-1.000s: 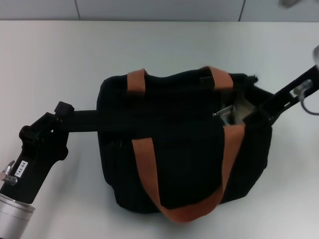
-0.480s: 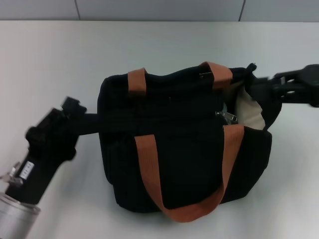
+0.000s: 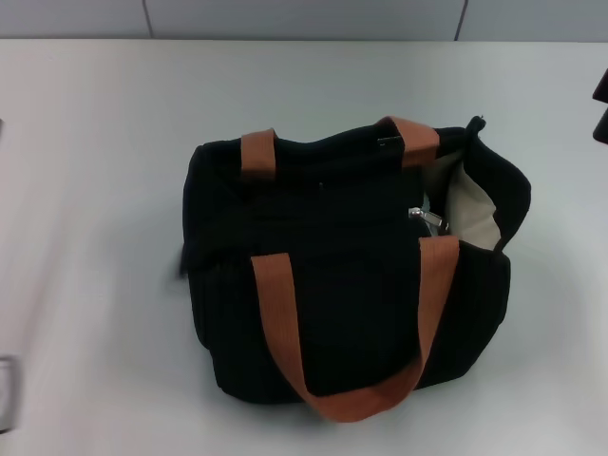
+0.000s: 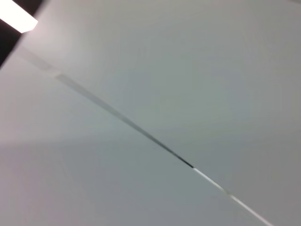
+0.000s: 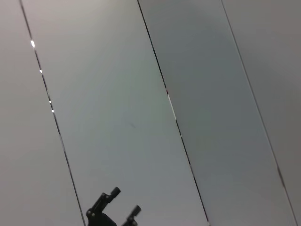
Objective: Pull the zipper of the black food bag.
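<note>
The black food bag (image 3: 332,285) stands in the middle of the white table in the head view, with two rust-orange handles (image 3: 285,342). Its right end gapes open and shows the cream lining (image 3: 472,204). The silver zipper (image 3: 425,218) sits on the top track beside the near handle's right strap, at the edge of the opening. Nothing touches the bag. Two dark parts of my right gripper (image 3: 601,104) show at the right edge, well away from the bag. My left gripper is out of view; only a silver sliver of that arm (image 3: 6,389) shows at the lower left edge.
The white table (image 3: 95,142) lies bare around the bag on all sides. Both wrist views show pale panels with seams; a bright light and a dark edge show in the left wrist view's top left corner; a small black two-pronged object (image 5: 110,212) shows at the right wrist view's edge.
My left gripper let go of the bag's black side strap and withdrew out of view. My right gripper pulled away from the bag's open end to the right edge. The bag settled.
</note>
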Available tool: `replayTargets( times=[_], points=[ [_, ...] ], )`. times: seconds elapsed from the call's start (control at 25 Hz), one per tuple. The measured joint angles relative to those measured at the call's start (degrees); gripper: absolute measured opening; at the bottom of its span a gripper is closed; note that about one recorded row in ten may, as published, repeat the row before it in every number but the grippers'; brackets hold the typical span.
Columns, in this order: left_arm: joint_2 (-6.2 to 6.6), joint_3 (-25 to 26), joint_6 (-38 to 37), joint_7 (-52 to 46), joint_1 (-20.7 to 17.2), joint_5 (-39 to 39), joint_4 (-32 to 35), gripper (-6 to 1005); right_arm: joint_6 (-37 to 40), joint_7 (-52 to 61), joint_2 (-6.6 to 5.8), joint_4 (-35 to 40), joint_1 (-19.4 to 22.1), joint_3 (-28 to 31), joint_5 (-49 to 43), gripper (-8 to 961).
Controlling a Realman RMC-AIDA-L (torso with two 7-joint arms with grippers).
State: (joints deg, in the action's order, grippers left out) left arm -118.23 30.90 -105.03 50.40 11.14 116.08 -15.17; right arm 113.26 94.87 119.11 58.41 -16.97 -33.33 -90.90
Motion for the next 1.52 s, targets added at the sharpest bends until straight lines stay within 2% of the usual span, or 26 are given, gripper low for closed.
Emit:
replayTargets(
  times=[0.04, 0.08, 0.12, 0.16, 0.2, 0.24, 0.28, 0.32, 0.36, 0.44, 0.48, 0.52, 0.56, 0.64, 0.68, 0.72, 0.8, 0.88, 0.92, 1.04, 1.12, 1.28, 1.32, 1.44, 1.52],
  points=[
    [0.00, 0.0, 0.0, 0.0, 0.0, 0.0, 0.0, 676, 0.0, 0.0, 0.00, 0.0, 0.0, 0.0, 0.0, 573],
    [0.06, 0.8, -1.2, -6.2, 0.4, 0.0, 1.6, 683, 0.2, -1.5, 0.00, -1.0, 0.0, 0.2, 0.0, 579],
    [0.06, 1.2, -3.1, -18.1, 1.2, 0.1, 5.4, 690, 0.6, -3.6, -0.01, -2.5, 0.0, 0.2, 0.0, 589],
    [0.06, 1.2, -3.1, -18.1, 1.2, 0.1, 5.4, 698, 0.6, -3.6, -0.01, -2.5, 0.0, 0.2, 0.0, 600],
    [0.17, 0.4, -4.4, -30.5, 1.9, 0.8, 9.3, 705, 1.3, -5.4, -0.02, -3.1, 0.1, 0.0, -0.1, 610],
    [0.17, 0.4, -4.4, -30.5, 1.9, 0.8, 9.3, 713, 1.3, -5.4, -0.02, -3.1, 0.1, 0.0, -0.1, 620],
    [0.57, -0.8, -5.3, -40.3, 2.4, 1.9, 12.1, 720, 2.0, -6.3, -0.02, -3.3, 0.2, -0.1, -0.3, 631],
    [0.83, -1.6, -5.8, -46.1, 2.6, 2.5, 14.0, 727, 3.1, -6.9, -0.02, -3.3, 0.2, -0.2, -0.7, 641],
    [1.83, -4.0, -6.9, -60.4, 3.4, 4.6, 18.3, 735, 4.3, -7.6, -0.02, -3.2, 0.1, -0.3, -1.2, 652],
    [2.71, -6.8, -7.5, -70.3, 4.0, 6.2, 21.3, 742, 6.7, -8.9, -0.02, -3.0, -0.2, -0.3, -2.8, 672],
    [3.60, -10.0, -8.0, -77.7, 4.6, 7.4, 23.8, 742, 7.5, -9.5, -0.02, -2.9, -0.4, -0.3, -3.7, 683],
    [3.60, -10.0, -8.0, -77.7, 4.6, 7.4, 23.8, 743, 8.9, -11.0, -0.02, -2.9, -1.0, -0.6, -6.0, 693],
    [5.25, -18.9, -9.2, -88.2, 6.0, 9.1, 27.0, 743, 8.9, -11.0, -0.02, -2.9, -1.0, -0.6, -6.0, 700],
    [6.04, -26.3, -10.0, -92.2, 7.0, 9.4, 28.0, 743, 9.7, -12.3, -0.02, -3.3, -1.5, -1.4, -7.8, 715],
    [6.22, -28.5, -10.2, -92.7, 7.2, 9.4, 28.2, 743, 9.9, -13.0, -0.02, -3.5, -1.7, -2.4, -8.4, 723],
    [6.39, -34.1, -10.3, -92.8, 7.9, 9.4, 28.6, 743, 10.0, -13.7, -0.02, -3.8, -1.9, -3.8, -8.9, 731],
    [6.38, -36.7, -10.4, -92.6, 8.2, 9.4, 28.8, 744, 9.8, -15.3, -0.01, -4.2, -2.0, -7.5, -9.7, 745],
    [6.34, -42.1, -10.6, -92.4, 8.9, 9.4, 28.9, 744, 9.5, -16.8, 0.09, -4.5, -1.9, -10.6, -10.8, 761],
    [5.92, -47.2, -10.7, -91.7, 9.7, 9.0, 28.9, 744, 8.9, -18.4, 0.18, -5.4, -2.1, -12.4, -12.1, 768],
    [5.48, -48.8, -10.7, -91.2, 9.9, 9.1, 29.2, 745, 7.8, -19.9, 0.21, -7.2, -2.5, -13.4, -13.2, 768],
    [3.44, -51.3, -10.7, -89.2, 10.5, 9.0, 31.1, 745, 5.6, -21.1, 0.14, -10.1, -3.3, -14.1, -14.1, 768],
    [3.04, -51.7, -10.7, -88.7, 10.6, 9.0, 31.6, 745, 3.9, -22.5, 0.12, -11.9, -3.8, -14.4, -14.8, 768],
    [2.52, -52.1, -10.7, -86.7, 10.7, 9.0, 31.9, 745, 3.0, -22.9, 0.15, -12.6, -4.2, -14.6, -15.6, 768],
    [2.38, -52.7, -10.7, -86.3, 10.8, 8.9, 31.9, 745, 2.3, -23.0, 0.20, -13.1, -4.6, -15.0, -16.4, 768],
    [1.90, -54.6, -10.6, -86.1, 11.3, 8.9, 32.2, 745, 1.3, -23.1, 0.21, -13.3, -4.9, -15.5, -16.9, 768]
  ],
)
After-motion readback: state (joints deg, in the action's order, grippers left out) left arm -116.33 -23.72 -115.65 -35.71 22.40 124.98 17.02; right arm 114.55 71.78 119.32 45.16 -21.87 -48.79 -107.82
